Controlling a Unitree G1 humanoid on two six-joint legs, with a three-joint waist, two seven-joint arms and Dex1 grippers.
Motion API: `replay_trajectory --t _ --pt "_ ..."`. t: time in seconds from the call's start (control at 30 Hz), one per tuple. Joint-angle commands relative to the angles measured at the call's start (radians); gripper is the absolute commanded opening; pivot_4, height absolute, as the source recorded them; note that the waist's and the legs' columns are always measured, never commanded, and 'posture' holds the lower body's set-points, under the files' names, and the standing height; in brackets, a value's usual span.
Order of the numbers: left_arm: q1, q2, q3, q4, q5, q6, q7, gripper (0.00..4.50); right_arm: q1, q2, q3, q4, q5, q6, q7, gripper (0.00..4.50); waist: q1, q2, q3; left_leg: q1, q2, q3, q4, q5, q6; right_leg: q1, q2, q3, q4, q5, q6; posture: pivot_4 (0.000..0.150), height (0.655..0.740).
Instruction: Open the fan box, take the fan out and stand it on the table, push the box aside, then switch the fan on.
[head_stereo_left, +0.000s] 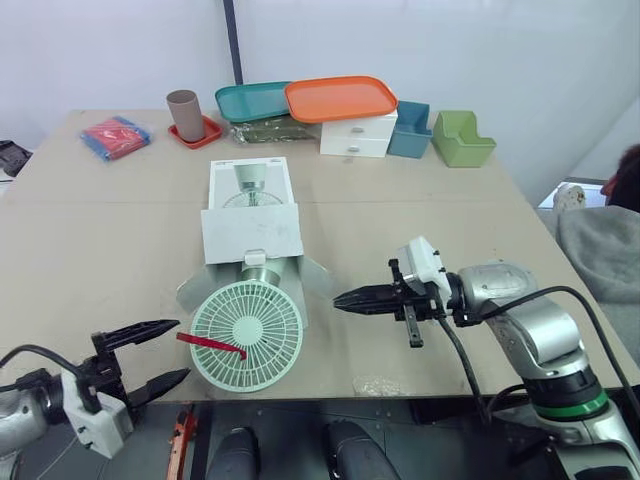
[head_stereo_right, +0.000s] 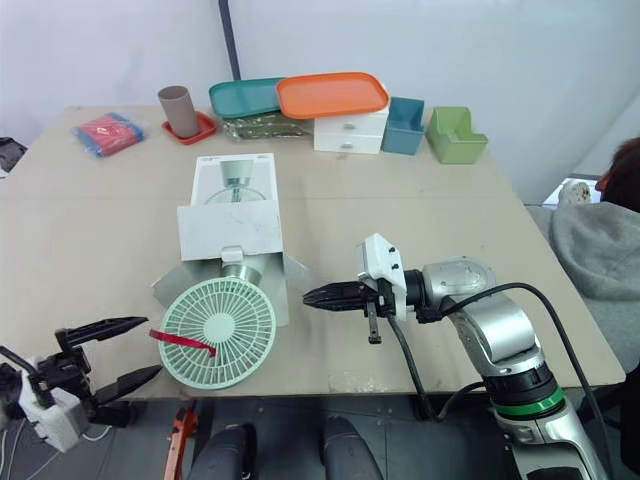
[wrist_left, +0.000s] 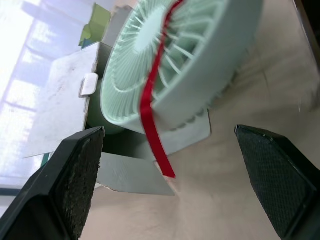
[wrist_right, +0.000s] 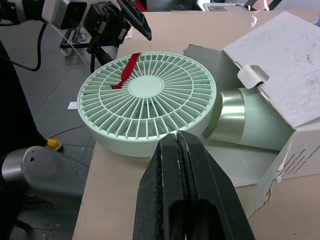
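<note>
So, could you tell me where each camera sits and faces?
Eyes: on the head, facing forward and down over the table; left gripper and right gripper show.
Left wrist: along the open left gripper toward the fan and red ribbon.
Right wrist: along the shut right gripper toward fan and box.
All share the fan.

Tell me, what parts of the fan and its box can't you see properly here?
The fan: its lower end sits inside the box, covered by the flap, in the eye views.
The fan's switch: cannot tell where it is.
Print on the box top: too small to read in the eye views.
A person: cut off by the eye views' right edge.
</note>
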Motion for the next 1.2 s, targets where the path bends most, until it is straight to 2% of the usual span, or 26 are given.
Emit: replay_trajectory --t 0.03,0.2,0.57,0.97,1.1,1.2 --pt "-0.062 0.004 0.018 0.059 0.094 -0.117 0.09 4.43 0.004 -0.015 -0.015 -0.043 0.013 -0.001 -0.009 0.0 0.0 0.0 0.0 0.0 0.0 0.0 0.0 0.0 0.0 0.0 0.0 0.0 0.0 0.0 0.0 0.15 0.74" --pt "-0.155 -0.005 0.021 0.104 0.189 -0.249 0.19 4.43 0.014 -0.025 -0.013 -0.05 0.006 -0.003 -0.025 0.0 0.0 0.0 0.0 0.001 0.0 0.0 0.003 0.0 0.0 0.004 -0.001 0.0 0.0 0.001 0.002 0.15 0.74" --pt "-0.203 -0.016 -0.034 0.103 0.374 -0.242 0.329 4.43 0.025 -0.02 -0.012 -0.056 -0.009 -0.009 -0.081 0.0 0.0 0.0 0.0 0.006 0.001 0.001 0.003 0.001 0.0 0.008 0.0 0.0 0.001 0.002 0.002 0.15 0.74" --pt "-0.228 -0.03 -0.02 0.105 0.557 -0.26 0.476 4.43 0.037 -0.014 -0.005 -0.071 -0.003 -0.004 -0.109 0.0 0.0 0.0 0.0 0.006 0.002 0.002 0.004 0.002 0.001 0.009 0.0 -0.001 0.002 0.003 0.002 0.15 0.74" --pt "-0.229 -0.033 -0.016 0.105 0.589 -0.261 0.509 3.57 0.041 -0.015 -0.003 -0.07 -0.006 -0.008 -0.111 0.0 0.0 0.0 0.0 0.006 0.003 0.002 0.004 0.003 0.001 0.009 0.0 -0.001 0.002 0.004 0.002 0.15 0.74" --pt "-0.226 -0.035 -0.022 0.103 0.633 -0.266 0.533 2.74 0.041 -0.012 -0.001 -0.07 -0.008 -0.01 -0.115 0.0 0.0 0.0 0.0 0.006 0.003 0.003 0.005 0.003 0.001 0.009 0.0 -0.001 0.003 0.004 0.002 0.15 0.74"
